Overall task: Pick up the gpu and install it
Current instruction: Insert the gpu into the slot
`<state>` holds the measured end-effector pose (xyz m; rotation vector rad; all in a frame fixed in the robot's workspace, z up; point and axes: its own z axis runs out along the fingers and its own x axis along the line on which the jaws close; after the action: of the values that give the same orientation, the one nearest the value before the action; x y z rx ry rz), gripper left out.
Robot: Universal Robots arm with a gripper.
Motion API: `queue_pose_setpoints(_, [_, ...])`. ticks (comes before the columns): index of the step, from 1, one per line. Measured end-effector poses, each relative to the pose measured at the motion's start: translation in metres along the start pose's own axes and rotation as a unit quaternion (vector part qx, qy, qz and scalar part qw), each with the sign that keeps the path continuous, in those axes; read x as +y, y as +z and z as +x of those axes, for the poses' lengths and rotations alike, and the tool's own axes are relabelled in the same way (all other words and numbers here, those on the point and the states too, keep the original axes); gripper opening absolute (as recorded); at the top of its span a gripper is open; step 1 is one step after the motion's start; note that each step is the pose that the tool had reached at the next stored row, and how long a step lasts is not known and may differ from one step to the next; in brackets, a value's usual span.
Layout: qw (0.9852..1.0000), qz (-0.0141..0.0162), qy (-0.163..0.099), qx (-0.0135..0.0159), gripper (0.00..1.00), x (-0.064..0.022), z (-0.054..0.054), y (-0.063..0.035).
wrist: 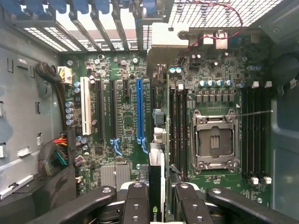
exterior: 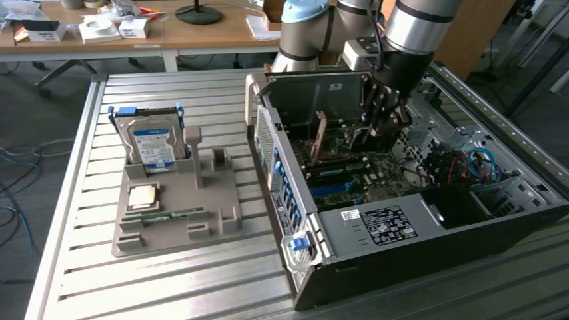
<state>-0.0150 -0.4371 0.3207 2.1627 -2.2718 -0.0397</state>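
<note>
My gripper (exterior: 384,117) is lowered inside the open computer case (exterior: 400,230), above the motherboard. In the wrist view the gripper (wrist: 161,203) is shut on the gpu (wrist: 155,186). The card shows edge-on between the two black fingers (wrist: 136,200) and runs away from them toward the case's rear slots. It hangs above the green motherboard (wrist: 126,126), just beside the long blue slot (wrist: 139,109), on the side toward the empty CPU socket (wrist: 214,140). I cannot tell whether the card touches a slot.
On the exterior view's left a grey fixture tray (exterior: 178,200) holds an upright hard drive (exterior: 153,143), a CPU chip (exterior: 144,197) and a green memory stick (exterior: 164,216). Cable bundles (wrist: 58,156) and the case walls crowd the board. Desks with clutter stand behind.
</note>
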Motion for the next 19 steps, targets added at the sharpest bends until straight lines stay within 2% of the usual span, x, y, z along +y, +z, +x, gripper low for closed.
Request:
queue_pose_setpoints(6, [1.0000, 0.0000, 0.000, 0.0000, 0.26, -0.0001, 0.0033, 0.0000])
queue_pose_setpoints(19, [1.0000, 0.0000, 0.000, -0.0001, 0.26, -0.0002, 0.0035, 0.0014])
